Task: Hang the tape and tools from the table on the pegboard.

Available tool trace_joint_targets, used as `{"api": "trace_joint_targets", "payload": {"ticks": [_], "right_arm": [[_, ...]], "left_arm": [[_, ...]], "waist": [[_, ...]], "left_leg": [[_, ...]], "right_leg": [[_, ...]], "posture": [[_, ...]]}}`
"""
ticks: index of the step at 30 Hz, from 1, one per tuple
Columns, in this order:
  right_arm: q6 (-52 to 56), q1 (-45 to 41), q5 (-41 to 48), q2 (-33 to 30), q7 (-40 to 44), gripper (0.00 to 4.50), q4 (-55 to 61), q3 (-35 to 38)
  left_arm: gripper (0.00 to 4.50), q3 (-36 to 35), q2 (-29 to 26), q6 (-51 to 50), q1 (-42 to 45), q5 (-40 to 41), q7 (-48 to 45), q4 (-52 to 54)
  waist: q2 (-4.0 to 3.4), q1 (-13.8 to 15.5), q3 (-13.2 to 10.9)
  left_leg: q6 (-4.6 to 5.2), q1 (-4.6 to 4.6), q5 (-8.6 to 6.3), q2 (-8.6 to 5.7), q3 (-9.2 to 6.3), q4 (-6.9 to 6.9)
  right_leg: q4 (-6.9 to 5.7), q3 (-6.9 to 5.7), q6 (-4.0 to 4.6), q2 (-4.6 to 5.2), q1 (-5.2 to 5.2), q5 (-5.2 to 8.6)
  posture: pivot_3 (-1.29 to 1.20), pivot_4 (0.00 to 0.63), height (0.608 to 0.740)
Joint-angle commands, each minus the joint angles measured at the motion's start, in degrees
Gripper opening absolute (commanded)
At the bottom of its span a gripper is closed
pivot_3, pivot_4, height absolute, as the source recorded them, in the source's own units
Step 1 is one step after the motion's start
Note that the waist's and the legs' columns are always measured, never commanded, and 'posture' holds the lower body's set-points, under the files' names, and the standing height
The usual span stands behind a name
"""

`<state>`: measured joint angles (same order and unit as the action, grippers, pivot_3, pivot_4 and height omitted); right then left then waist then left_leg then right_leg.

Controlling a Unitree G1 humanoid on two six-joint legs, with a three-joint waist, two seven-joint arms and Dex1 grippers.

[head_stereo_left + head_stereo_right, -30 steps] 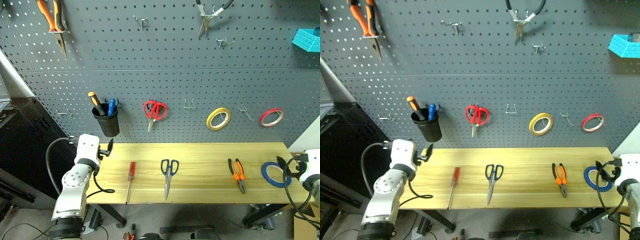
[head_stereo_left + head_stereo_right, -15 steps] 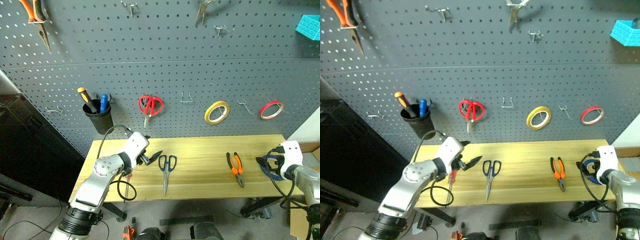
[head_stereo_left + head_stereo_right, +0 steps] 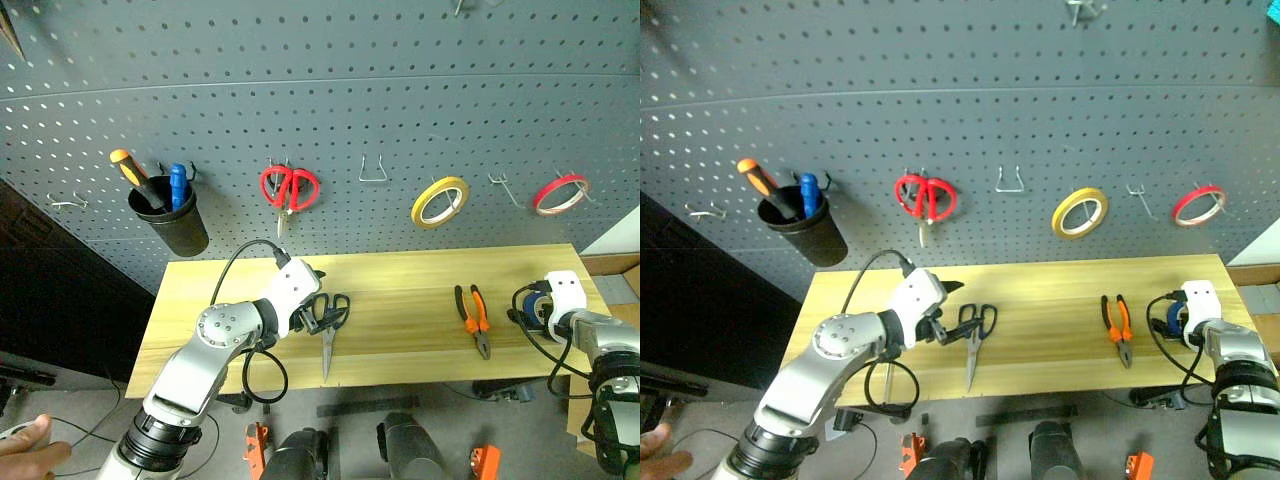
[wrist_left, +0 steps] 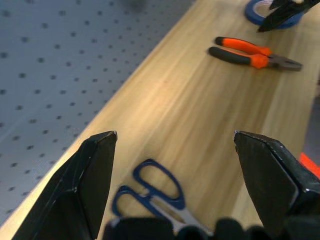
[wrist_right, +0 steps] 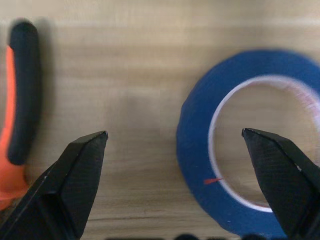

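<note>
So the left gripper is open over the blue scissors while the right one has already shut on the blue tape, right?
Not quite. The right gripper is open too: the right wrist view shows its fingers spread wide above the blue tape, which lies flat on the table. The left gripper is indeed open over the blue scissors.

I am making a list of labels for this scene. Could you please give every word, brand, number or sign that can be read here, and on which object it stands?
There is no readable text in these pictures.
Blue tape: one small red mark on the white inner core, not a letter or number.
Pegboard: plain holes and hooks, no label.
</note>
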<state>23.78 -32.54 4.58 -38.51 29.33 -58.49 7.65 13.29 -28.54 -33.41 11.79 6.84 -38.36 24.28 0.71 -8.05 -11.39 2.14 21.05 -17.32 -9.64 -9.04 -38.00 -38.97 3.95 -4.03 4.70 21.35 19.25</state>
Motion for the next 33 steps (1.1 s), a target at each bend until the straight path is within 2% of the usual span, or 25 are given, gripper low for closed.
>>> {"api": "trace_joint_targets", "payload": {"ticks": [1,5,8,18,20,25,28,30,33], "right_arm": [[-0.5,-3.0,-0.5,-0.1,0.1,4.50,-4.4,0.3],[-1.6,-5.0,-1.5,0.0,0.0,4.50,-8.9,-0.1],[-2.1,-5.9,-2.1,-0.1,0.7,3.91,-10.7,-0.4],[-4.1,-3.7,-3.7,0.7,2.0,0.44,-9.0,-2.2],[-3.8,-2.5,-2.6,0.7,2.4,0.38,-6.0,-1.3],[2.3,9.5,1.5,-1.6,2.4,0.38,20.5,3.2],[7.8,21.0,2.0,-2.3,-0.5,0.38,46.1,7.2],[11.7,25.8,1.9,-1.9,-2.7,0.38,59.1,9.2],[18.1,31.1,0.9,0.7,-6.8,0.38,78.7,10.8]], "left_arm": [[3.99,-0.2,-0.4,-0.1,0.3,1.1,-0.6,2.9],[3.99,-0.2,-0.5,-0.1,0.2,1.1,-0.8,3.1],[4.05,-0.3,-0.5,-0.2,0.2,1.2,-1.0,3.1],[4.05,-0.7,-0.2,0.5,0.3,2.4,-1.6,2.9],[4.05,-0.7,0.0,0.8,0.7,2.8,-1.6,2.7],[4.05,-2.0,0.9,0.9,1.8,4.7,-1.4,2.7],[4.05,-3.2,1.9,1.1,2.0,7.5,-2.2,3.0],[4.05,-3.5,2.1,1.7,1.8,9.1,-3.2,3.4],[4.05,-3.6,1.1,3.2,0.9,11.9,-6.5,4.7]], "waist": [[0.05,0.0,-0.3],[0.39,0.1,-0.8],[0.49,0.1,-0.8],[0.53,0.1,-0.8],[0.54,0.1,-0.8],[0.43,0.5,-0.7],[0.20,0.5,-0.6],[0.15,0.4,-0.6],[0.13,-0.1,-0.6]], "left_leg": [[-0.01,0.00,0.00,0.01,0.04,0.01],[-0.03,-0.03,-0.02,0.08,0.16,0.01],[-0.04,-0.03,-0.05,0.08,0.15,0.00],[-0.07,-0.05,-0.07,0.12,0.16,-0.03],[-0.08,-0.05,-0.08,0.12,0.15,-0.04],[-0.11,0.06,-0.09,0.12,0.12,-0.04],[-0.12,0.45,-0.09,0.13,0.15,-0.09],[-0.13,0.83,-0.09,0.13,0.16,-0.17],[-0.13,0.79,-0.09,0.22,0.28,-0.17]], "right_leg": [[-0.01,0.01,0.00,0.00,0.01,0.00],[0.01,-0.04,0.02,0.00,0.04,-0.06],[0.03,-0.06,0.01,0.00,0.05,-0.07],[0.03,-0.15,-0.02,0.00,0.05,-0.09],[0.03,-0.19,-0.03,0.00,0.05,-0.10],[0.02,-0.24,-0.04,0.00,0.19,-0.11],[-0.06,-0.23,-0.05,0.01,0.63,-0.12],[-0.14,-0.24,-0.06,0.01,0.98,-0.13],[-0.12,-0.29,-0.03,0.01,1.01,-0.21]], "posture": [[-0.19,0.264,0.740],[-0.19,0.260,0.740],[-0.18,0.255,0.740],[-0.19,0.223,0.740],[-0.19,0.215,0.740],[-0.19,0.211,0.740],[-0.22,0.214,0.740],[-0.23,0.218,0.740],[-0.26,0.225,0.740]]}}
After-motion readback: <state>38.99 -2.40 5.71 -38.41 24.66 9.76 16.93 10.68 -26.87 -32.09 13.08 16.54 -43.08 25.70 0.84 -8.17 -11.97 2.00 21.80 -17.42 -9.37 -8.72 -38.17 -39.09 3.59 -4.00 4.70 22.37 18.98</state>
